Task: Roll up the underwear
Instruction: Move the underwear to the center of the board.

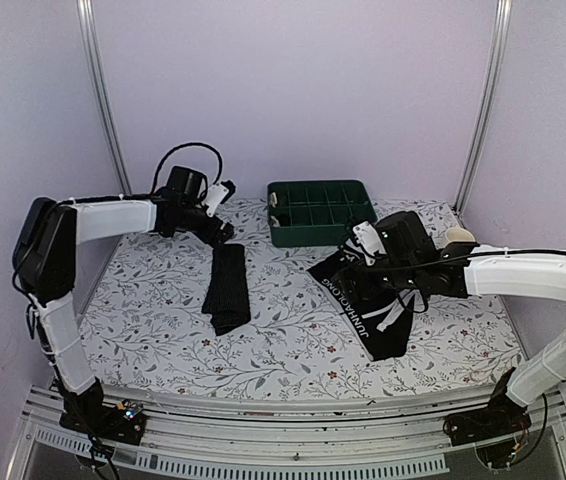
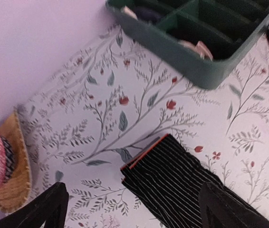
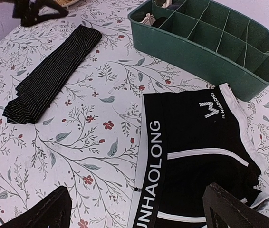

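Observation:
One pair of underwear (image 1: 228,290), black with thin white pinstripes and an orange edge, lies folded into a long narrow strip left of centre; it also shows in the left wrist view (image 2: 172,185) and the right wrist view (image 3: 49,78). The other pair of underwear (image 1: 375,305), black with white stripes and white waistband lettering, lies spread flat at the right (image 3: 196,142). My left gripper (image 1: 221,228) is open and empty above the strip's far end (image 2: 134,202). My right gripper (image 1: 368,268) is open and empty above the lettered waistband (image 3: 137,209).
A green divided tray (image 1: 320,232) stands at the back centre with a few small items in its compartments (image 2: 191,61) (image 3: 191,52). A woven straw piece (image 2: 11,166) with a pink item lies by the back wall. A beige object (image 1: 460,237) sits at the back right.

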Motion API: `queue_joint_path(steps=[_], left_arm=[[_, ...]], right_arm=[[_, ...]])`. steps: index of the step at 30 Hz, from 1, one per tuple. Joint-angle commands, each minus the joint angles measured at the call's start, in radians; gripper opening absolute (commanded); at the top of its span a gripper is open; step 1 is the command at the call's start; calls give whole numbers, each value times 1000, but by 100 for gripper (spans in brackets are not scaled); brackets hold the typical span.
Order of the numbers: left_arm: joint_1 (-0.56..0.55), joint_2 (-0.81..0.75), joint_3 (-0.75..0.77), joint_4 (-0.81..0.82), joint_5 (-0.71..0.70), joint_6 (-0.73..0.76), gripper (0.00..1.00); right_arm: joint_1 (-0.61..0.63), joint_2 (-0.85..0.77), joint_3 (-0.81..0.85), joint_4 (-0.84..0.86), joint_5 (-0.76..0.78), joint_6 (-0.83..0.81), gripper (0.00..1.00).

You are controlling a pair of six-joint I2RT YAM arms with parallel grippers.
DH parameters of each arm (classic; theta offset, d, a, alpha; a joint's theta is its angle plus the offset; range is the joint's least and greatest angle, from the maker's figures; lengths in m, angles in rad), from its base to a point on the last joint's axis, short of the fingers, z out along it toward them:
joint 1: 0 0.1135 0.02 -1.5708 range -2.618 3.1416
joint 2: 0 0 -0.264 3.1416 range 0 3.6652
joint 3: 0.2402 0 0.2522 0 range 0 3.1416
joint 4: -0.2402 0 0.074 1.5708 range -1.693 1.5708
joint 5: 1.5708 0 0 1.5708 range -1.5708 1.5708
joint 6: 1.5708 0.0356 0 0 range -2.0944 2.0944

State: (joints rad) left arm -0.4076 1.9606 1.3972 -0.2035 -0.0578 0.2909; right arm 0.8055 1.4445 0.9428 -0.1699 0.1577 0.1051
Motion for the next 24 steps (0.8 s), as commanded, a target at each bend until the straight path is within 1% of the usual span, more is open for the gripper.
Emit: queue_joint_path(steps=[1,3,9,11,14,16,17,19,21,24], left_arm=[[-5,-258,-73,122,62,59,99],[-5,-358,-179,157,88,119,98],[-5,-672,-548,273,185,371,98],[-5,-768,-663,306,205,413,99],[-5,-896,-787,290,302,474,99],[-5,-969,-858,266,393,562,98],[-5,-1006,-904,294,428,612,98],[-5,-1069,-1031,365,484,737,98],[-6,-1110,-1115,420,505,826,99],[-6,-1083,-1147,417,516,929,99]], right_arm=[[1,12,-5,31,-19,-14,99],[3,10,-7,36,-23,-20,99],[27,13,-13,61,-27,-58,99],[47,11,-21,83,-31,-78,99],[66,11,-36,123,-72,-121,99],[80,19,-38,136,-82,-140,99],[87,26,-37,136,-81,-145,99],[108,39,-30,130,-68,-155,99],[128,47,-30,135,-51,-162,99],[151,64,-21,140,-36,-168,99]])
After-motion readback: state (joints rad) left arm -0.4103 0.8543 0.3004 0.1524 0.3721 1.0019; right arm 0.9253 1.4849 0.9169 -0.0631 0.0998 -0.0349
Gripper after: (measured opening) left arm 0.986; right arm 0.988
